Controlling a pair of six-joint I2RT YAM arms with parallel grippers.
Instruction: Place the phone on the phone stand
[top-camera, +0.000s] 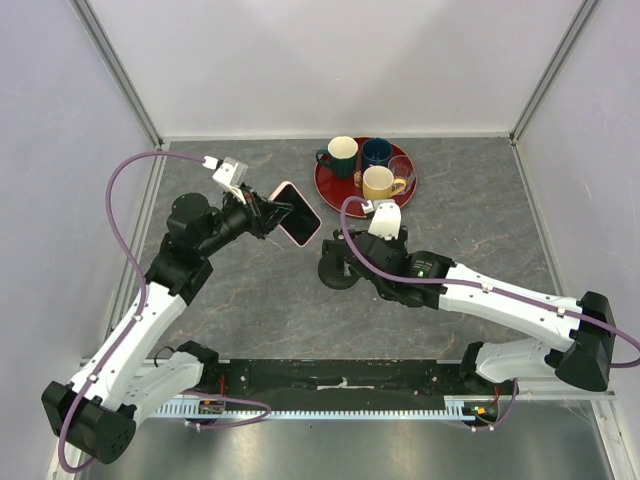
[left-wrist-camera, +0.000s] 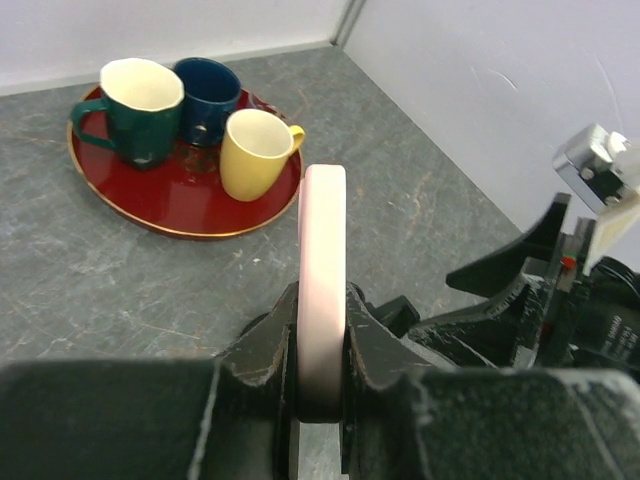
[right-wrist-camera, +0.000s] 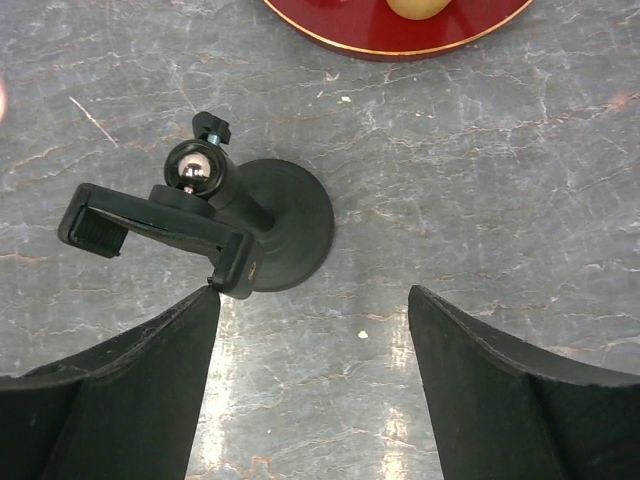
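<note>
the phone (top-camera: 296, 213) is held above the bench (top-camera: 480, 230), with the left jaws clamped on one end. the phone stand (right-wrist-camera: 270, 235) stands on the bench just before the right jaws, which are apart. a red tray (top-camera: 325, 190) of mugs (top-camera: 378, 183) is near behind both. bare bench shows between the phone and the stand.

Left arm (top-camera: 150, 305) raised, left fingers (left-wrist-camera: 262, 365) clamped on the phone (left-wrist-camera: 323, 270); right arm (top-camera: 500, 298) stretched leftward, right fingers (right-wrist-camera: 130, 390) spread wide.
</note>
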